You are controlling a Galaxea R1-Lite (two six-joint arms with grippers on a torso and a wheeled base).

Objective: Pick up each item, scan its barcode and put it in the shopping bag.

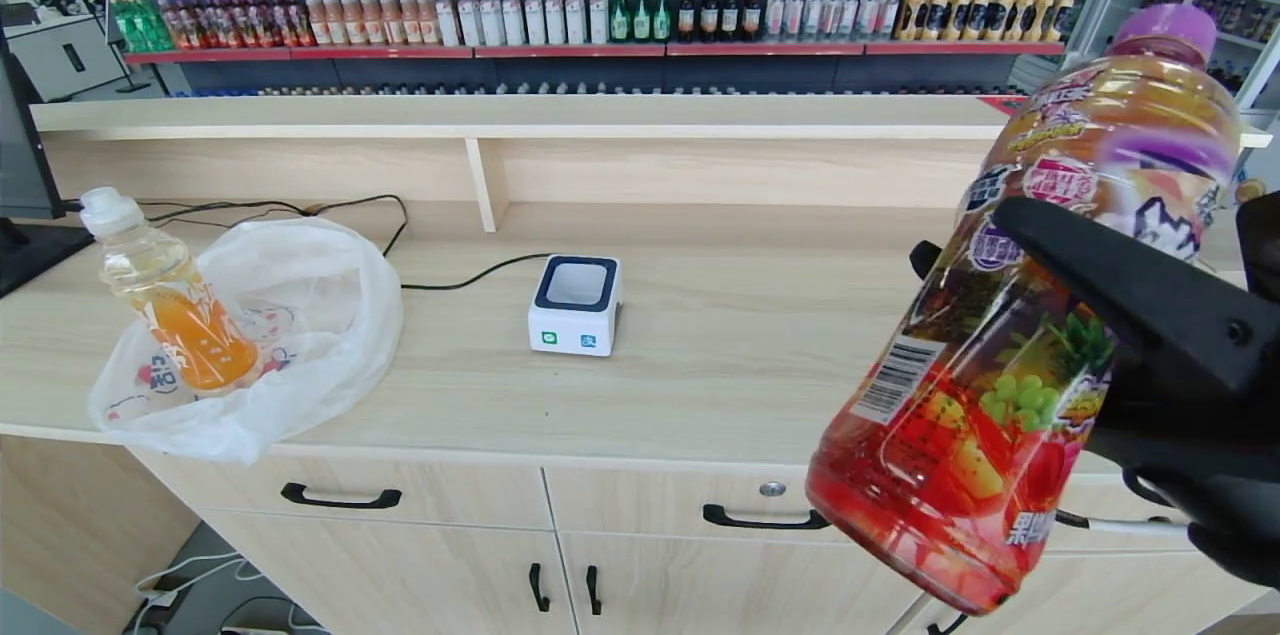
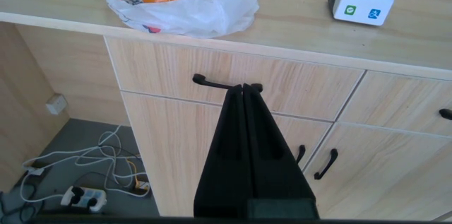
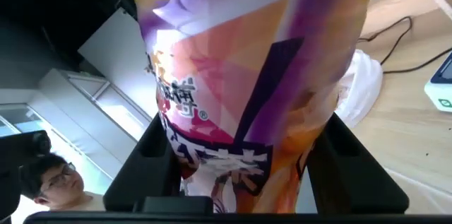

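Scan step in hand — right gripper clamps purple-capped fruit drink bottle, raised and tilted over counter's right end, well apart from scanner. Next: turn barcode toward scanner window — then shopping bag. Left gripper closed, empty, low before drawers.

The right gripper is raised at the robot's right, its two black fingers clamped on opposite sides of a tilted bottle; the left gripper hangs low, fingers pressed together, empty
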